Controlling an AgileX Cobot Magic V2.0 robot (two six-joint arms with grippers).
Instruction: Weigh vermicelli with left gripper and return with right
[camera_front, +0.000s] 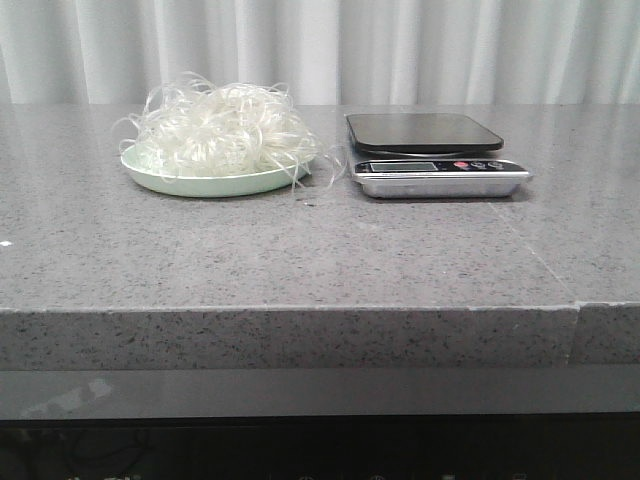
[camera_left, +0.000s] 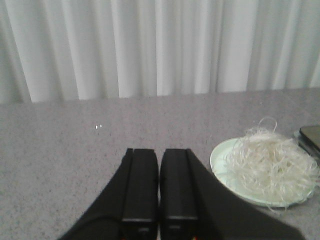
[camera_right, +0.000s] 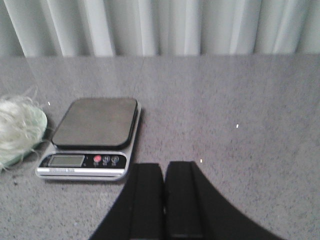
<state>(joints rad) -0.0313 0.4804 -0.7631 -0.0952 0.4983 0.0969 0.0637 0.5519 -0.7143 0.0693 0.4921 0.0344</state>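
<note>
the vermicelli (camera_front: 222, 128) sits heaped on a pale green plate (camera_front: 190, 183) toward my left on the grey speckled tabletop (camera_front: 300, 250), a few loose strands spilling over the rim on the side facing the scale. the kitchen scale (camera_front: 437, 153) stands just beside the plate on my right, its dark weighing platform bare and its silver front strip with the display and buttons turned toward me. behind both hangs a white pleated curtain (camera_front: 400, 50). my left claw (camera_left: 159, 165) is clenched, its two black fingers pressed together with only a thin seam between them, gripping nothing; it hovers over bare tabletop, with the plate of vermicelli near it and off to one side. my right claw (camera_right: 164, 180) is clenched too and carries nothing, poised over the tabletop close to the front edge of the scale. neither claw shows in the front view.
</note>
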